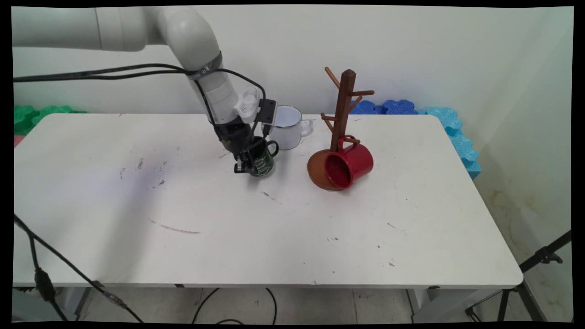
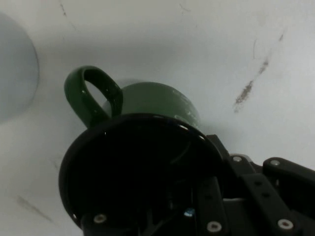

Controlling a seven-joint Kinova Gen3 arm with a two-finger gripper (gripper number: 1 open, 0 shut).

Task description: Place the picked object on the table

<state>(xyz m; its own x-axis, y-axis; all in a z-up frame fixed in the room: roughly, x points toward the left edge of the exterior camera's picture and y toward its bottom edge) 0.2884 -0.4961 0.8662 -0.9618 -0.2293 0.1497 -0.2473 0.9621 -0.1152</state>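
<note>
Gripping the green mug [image 1: 263, 161] by its rim, the tool [image 1: 244, 165] sits low over the worktop [image 1: 228, 219] near its middle, a little toward the back. In the hand view one finger [image 2: 211, 206] reaches down inside the dark mouth while the other linkage lies outside the wall, so the tool looks narrowed on the near side of the rim. The mug stands on the worktop or just off it; I cannot tell which.

Its long axis runs roughly upright, mouth up toward the hand, leaning slightly if at all. The handle [image 1: 273, 147] points away from the tool, toward the white mug [image 1: 287, 127] that stands just behind and to the right.

A hold on one thin wall is off centre, so the mug could swing or slip in the tool if it is raised quickly. The white mug is close enough that a sideways sweep could knock it with the handle. Further right, the mug tree [image 1: 343, 114] carries a red mug [image 1: 349, 165] on a low peg, well apart from the tool.
</note>
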